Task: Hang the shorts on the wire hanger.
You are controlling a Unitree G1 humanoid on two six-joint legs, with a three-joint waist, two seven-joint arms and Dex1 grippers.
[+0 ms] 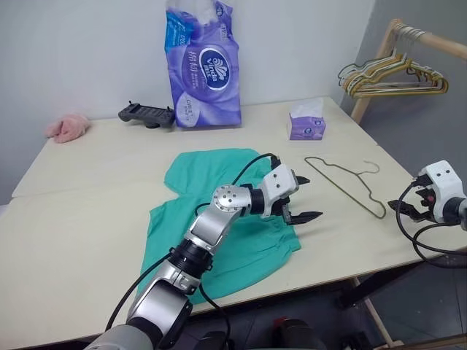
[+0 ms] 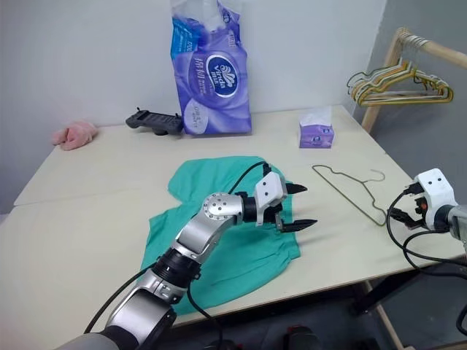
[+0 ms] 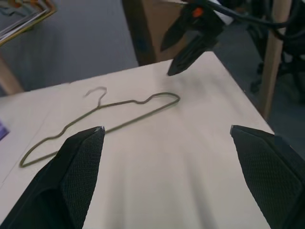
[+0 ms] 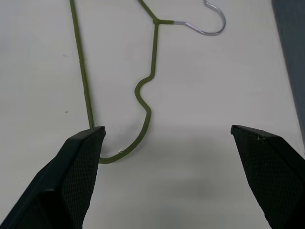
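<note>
**Reaching for a thin hanger**

Lying flat on the table (image 1: 87,189), the wire hanger (image 1: 343,182) sits just beside the teal shorts (image 1: 211,219), which are spread limp near the front edge. Both the left gripper (image 1: 303,198) and the right gripper (image 4: 167,148) are spread wide and empty. The wire looks light, stiff and low-lying, so its curved shoulder seems the likeliest hold; the shorts look soft and floppy.

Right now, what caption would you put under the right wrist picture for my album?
Open right gripper hovering over the wire hanger lying flat on the pale table.
</note>
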